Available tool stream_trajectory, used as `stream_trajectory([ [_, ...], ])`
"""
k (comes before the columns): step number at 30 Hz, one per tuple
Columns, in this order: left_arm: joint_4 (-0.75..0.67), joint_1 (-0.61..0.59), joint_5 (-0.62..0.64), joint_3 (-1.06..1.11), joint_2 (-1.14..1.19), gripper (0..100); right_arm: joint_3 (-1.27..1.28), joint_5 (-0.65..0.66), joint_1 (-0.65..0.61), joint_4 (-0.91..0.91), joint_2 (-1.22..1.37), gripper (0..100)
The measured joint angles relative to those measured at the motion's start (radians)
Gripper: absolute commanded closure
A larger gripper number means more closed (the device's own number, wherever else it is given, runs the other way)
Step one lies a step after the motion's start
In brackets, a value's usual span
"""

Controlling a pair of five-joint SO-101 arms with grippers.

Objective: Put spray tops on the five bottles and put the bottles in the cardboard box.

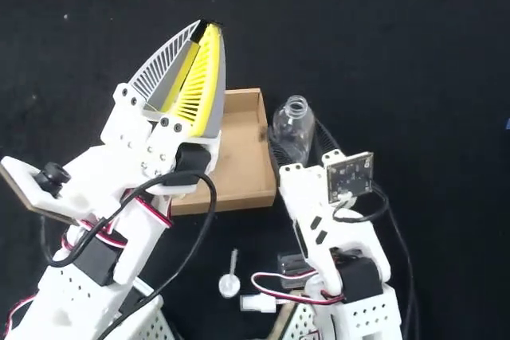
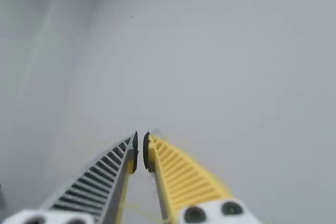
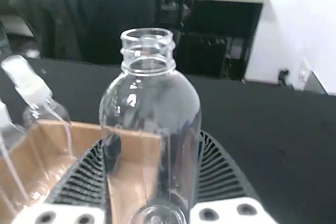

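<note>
My right gripper [image 1: 293, 151] is shut on a clear bottle [image 1: 292, 124] whose neck is open and bare, held upright just right of the cardboard box [image 1: 239, 166]. In the right wrist view the bottle [image 3: 150, 124] stands between the black fingers [image 3: 218, 163], with the box wall [image 3: 79, 128] beside it. A bottle with a white spray top [image 3: 37, 100] stands inside the box. My left gripper [image 1: 202, 29] is raised high above the box's left part, its grey and yellow fingers shut on nothing [image 2: 140, 151]. A loose spray top [image 1: 230, 278] lies on the table near the arm bases.
The black table [image 1: 414, 69] stretches open to the right and behind the box. The left arm hides the box's left half from above. A second small white piece [image 1: 257, 303] lies beside the loose spray top, between the two arm bases.
</note>
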Motion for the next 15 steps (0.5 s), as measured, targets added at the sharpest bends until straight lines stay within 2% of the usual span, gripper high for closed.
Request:
stream_trajectory([
  [4, 0.0, -0.012, 0.0, 0.0, 0.0, 97, 0.0, 0.0, 0.041, 0.054, 0.0, 98.8],
  [8, 0.052, -0.087, 0.0, -0.005, 0.0, 97, -0.041, 0.0, 0.103, 0.124, 0.0, 98.8],
  [12, 0.252, -0.112, 0.0, -0.083, 0.0, 97, -0.089, 0.0, 0.149, 0.181, 0.0, 98.8],
  [15, 0.476, -0.133, 0.0, -0.169, 0.0, 97, -0.138, 0.002, 0.152, 0.183, 0.026, 98.8],
])
